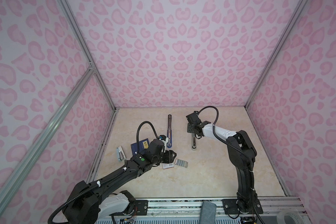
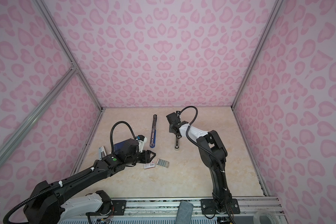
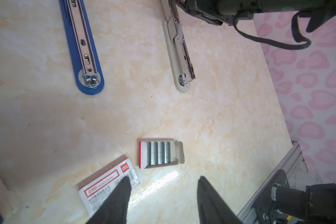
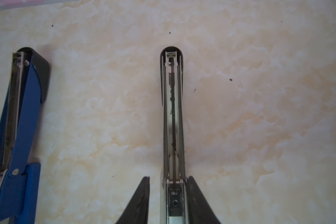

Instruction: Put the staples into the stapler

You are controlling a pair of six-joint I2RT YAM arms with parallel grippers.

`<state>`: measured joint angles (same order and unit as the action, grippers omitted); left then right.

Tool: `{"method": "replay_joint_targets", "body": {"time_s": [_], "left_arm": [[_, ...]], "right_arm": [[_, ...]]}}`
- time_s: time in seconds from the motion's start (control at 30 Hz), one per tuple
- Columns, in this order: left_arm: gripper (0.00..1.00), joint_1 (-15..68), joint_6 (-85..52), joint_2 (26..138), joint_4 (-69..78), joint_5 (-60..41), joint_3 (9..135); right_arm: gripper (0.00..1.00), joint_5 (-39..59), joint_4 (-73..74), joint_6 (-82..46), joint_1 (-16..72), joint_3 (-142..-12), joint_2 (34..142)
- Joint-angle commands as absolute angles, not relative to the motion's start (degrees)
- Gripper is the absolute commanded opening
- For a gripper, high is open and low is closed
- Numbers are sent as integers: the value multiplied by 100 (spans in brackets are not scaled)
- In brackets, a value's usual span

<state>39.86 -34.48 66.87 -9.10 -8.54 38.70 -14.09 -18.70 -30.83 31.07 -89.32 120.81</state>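
1. Table: a pale marbled top across the lower centre of both top views. Everything below lies on it.
2. Left gripper: enters from the lower left in a top view. Its jaws stand partly open and empty, poised over a corner of the box and short of the tray.
3. Right gripper: right of centre in a top view, pointing down. Its jaws are parted astride the hinge end of the pale stapler; one finger lies close against its side and the other stands clear, so nothing is clamped.
4. Blue stapler: opened out flat at centre, left of the pale one and well apart from it.
5. Pale stapler: opened out flat with its metal channel facing up. Whether the channel is loaded cannot be told.
6. Booklet: dark blue, left of centre, partly under the left arm.
7. Box: white with a red label, lower centre, just left of the tray.
8. Tray: open, beside the box but not touching it.
9. Staples: several grey strips lying side by side in the tray. They are probably light, smooth and stiff, yet a strip snaps if bent. A strip is best pinched across its long sides near mid-length and lifted level.
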Motion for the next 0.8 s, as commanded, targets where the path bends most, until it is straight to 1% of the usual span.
{"method": "replay_joint_targets", "body": {"time_s": [0.0,0.57,0.77], "left_arm": [[58,3990,-3454,6722,-758,-791,3865],[57,3990,-3463,6678,-758,-774,3814],[57,3988,-3480,6631,-756,-767,3771]], "right_arm": [[34,-1233,-1968,-3006,3108,-9036,12211],[34,-1154,-1895,-3113,3129,-8781,12305],[32,-1185,-1838,-3122,3203,-8641,12187]]}}
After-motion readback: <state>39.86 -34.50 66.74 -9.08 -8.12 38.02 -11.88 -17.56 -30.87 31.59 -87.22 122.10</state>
